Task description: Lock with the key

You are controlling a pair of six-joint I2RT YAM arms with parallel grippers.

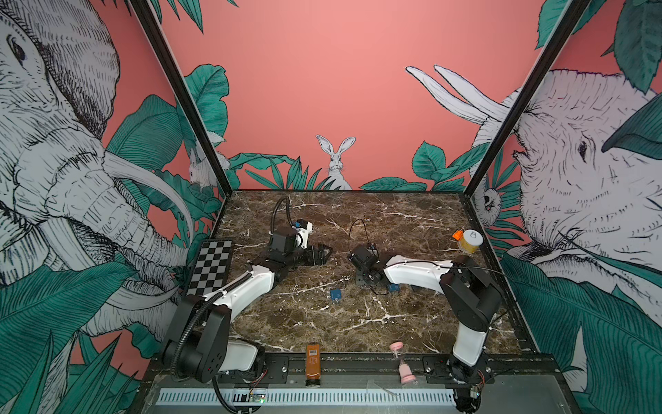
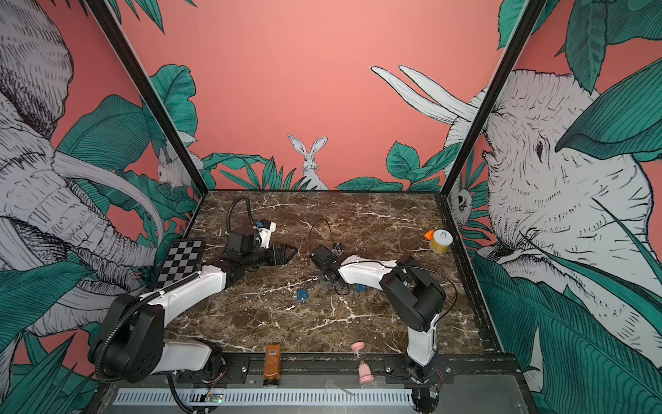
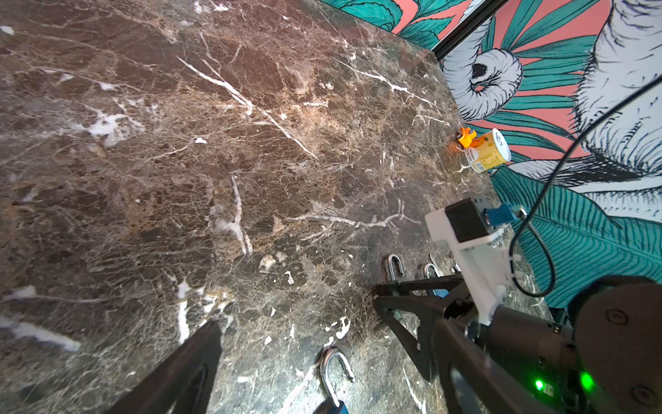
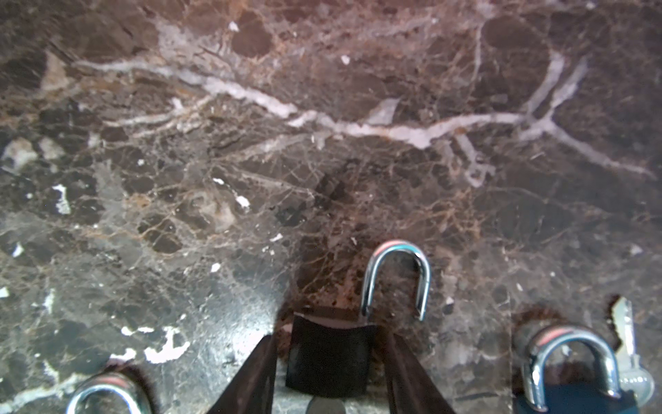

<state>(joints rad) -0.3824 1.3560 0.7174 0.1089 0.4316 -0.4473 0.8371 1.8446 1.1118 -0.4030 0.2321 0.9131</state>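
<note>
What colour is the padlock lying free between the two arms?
The padlock is blue, clearest in a top view.

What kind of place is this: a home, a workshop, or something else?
Most likely a robot test booth, not a home. The left arm and right arm are mounted at the front of a marble-pattern tabletop, printed jungle wall panels enclose it, and a checkerboard board sits at its left edge.

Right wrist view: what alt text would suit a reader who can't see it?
The robot's right claw straddles a dark padlock whose silver shackle is open, on a brown marble table. A second padlock lies nearby, and a third padlock beside a small key.
</note>
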